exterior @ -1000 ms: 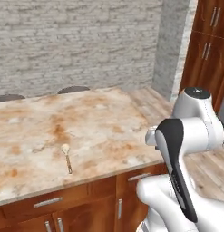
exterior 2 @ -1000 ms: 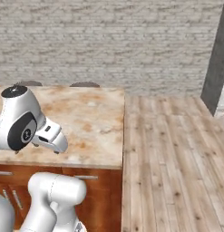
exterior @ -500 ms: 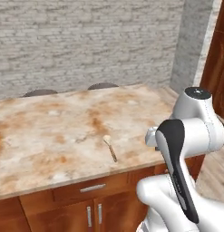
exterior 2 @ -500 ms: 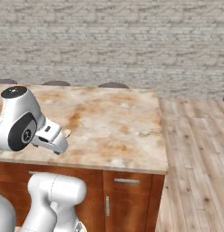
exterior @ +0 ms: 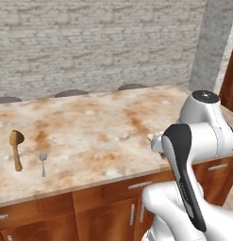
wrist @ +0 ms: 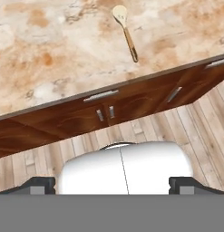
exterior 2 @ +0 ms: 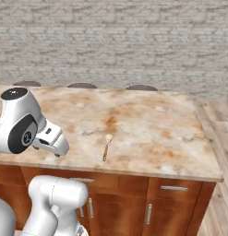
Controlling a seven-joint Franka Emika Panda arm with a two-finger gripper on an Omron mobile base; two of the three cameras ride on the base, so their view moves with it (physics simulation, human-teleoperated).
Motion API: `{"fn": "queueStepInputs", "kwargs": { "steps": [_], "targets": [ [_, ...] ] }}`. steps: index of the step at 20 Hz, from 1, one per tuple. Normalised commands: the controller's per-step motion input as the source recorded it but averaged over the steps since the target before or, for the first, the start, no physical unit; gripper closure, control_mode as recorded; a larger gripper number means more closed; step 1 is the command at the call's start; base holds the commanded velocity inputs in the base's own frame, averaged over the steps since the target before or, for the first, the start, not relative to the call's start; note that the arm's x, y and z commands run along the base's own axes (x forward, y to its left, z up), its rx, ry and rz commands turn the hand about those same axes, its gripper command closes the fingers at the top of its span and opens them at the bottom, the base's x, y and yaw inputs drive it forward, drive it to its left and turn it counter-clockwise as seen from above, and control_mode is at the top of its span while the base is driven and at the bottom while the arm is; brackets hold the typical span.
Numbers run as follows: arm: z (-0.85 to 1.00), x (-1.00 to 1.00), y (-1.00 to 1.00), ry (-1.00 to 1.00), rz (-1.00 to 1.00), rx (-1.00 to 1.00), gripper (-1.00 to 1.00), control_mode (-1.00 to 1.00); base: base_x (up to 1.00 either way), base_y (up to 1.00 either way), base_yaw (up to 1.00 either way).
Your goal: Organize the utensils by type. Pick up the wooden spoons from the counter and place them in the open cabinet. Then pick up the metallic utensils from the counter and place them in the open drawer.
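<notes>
Jaws wide, empty. Centre over pale wooden spoon (wrist: 125, 31) near table (wrist: 50, 59) edge, grab mid-handle, across it.

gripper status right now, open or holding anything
gripper: open, holding nothing; both fingertips stand wide apart in the hand view.

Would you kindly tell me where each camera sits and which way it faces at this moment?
Left base view: behind the arm to its left, looking forward and down over the counter; the white arm rises at lower right.
Right base view: behind to its right, over the same counter; the arm rises at lower left.
Hand view: on the hand, along the open pincer, toward the counter's edge.
Shared: the right base and hand views both show the pale wooden spoon.
</notes>
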Motion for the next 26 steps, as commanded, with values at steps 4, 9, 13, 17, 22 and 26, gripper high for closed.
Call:
{"fn": "queueStepInputs", "kwargs": {
  "steps": [4, 9, 13, 17, 22, 26],
  "targets": [
    [0.00, 0.00, 0.00, 0.00, 0.00, 0.00, -1.00, 1.00, 0.00, 0.75, 0.03],
    [0.00, 0.00, 0.00, 0.00, 0.00, 0.00, -1.00, 1.00, 0.00, 0.73, 0.03],
    [0.00, 0.00, 0.00, 0.00, 0.00, 0.00, -1.00, 1.00, 0.00, 0.66, 0.05],
    [0.00, 0.00, 0.00, 0.00, 0.00, 0.00, -1.00, 1.00, 0.01, 0.64, 0.03],
    [0.00, 0.00, 0.00, 0.00, 0.00, 0.00, -1.00, 1.00, 0.09, 0.68, 0.04],
    [0.00, 0.00, 0.00, 0.00, 0.00, 0.00, -1.00, 1.00, 0.32, 0.52, 0.08]
  ]
}}
